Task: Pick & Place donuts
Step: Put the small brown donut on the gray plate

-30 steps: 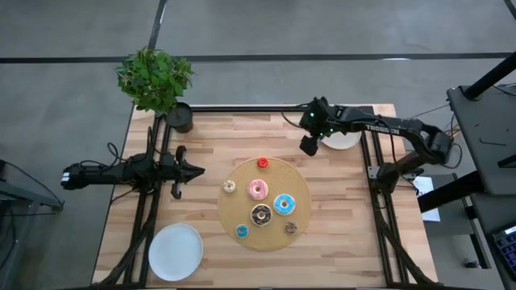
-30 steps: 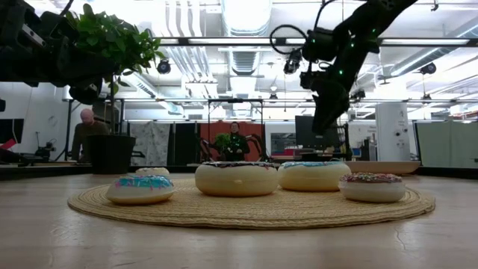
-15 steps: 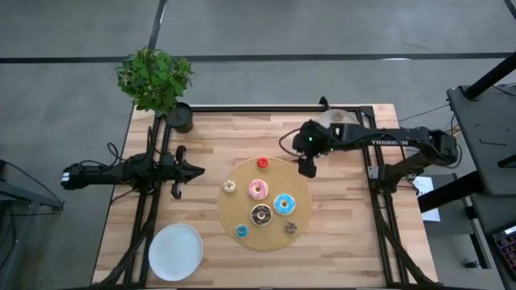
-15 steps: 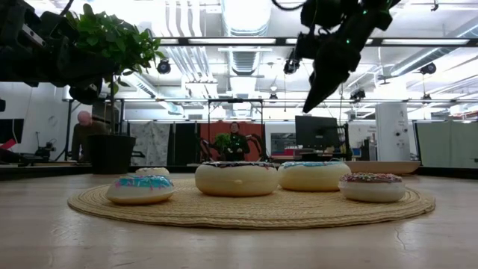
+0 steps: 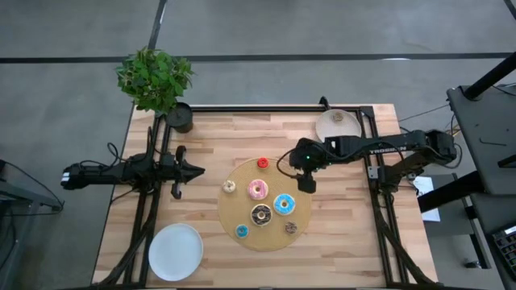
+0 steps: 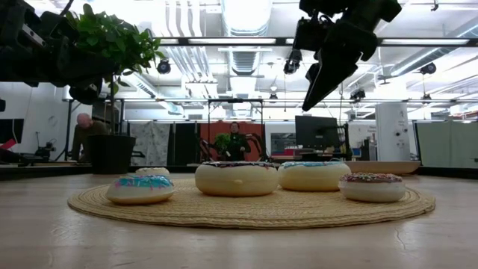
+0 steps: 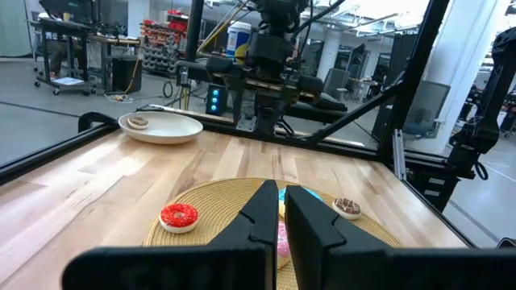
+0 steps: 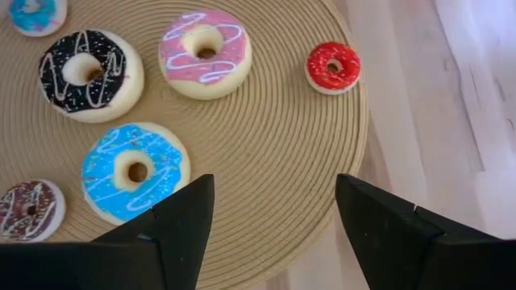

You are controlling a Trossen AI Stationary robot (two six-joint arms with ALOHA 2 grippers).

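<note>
Your right gripper (image 5: 307, 182) hangs spread wide and empty over the round woven tan mat's (image 5: 300, 211) edge, just beside the light blue iced donut (image 5: 284, 204). Your left gripper (image 5: 196, 170) waits pressed together, well away from the mat.

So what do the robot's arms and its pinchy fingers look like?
Both arms are black and thin, built from jointed tubes. The right arm has white lettering along it, a small green light near the wrist, and a black cable looping beside it. The right gripper has two flat, wedge-shaped black fingers. The left gripper has the same dark, angular fingers.
</note>
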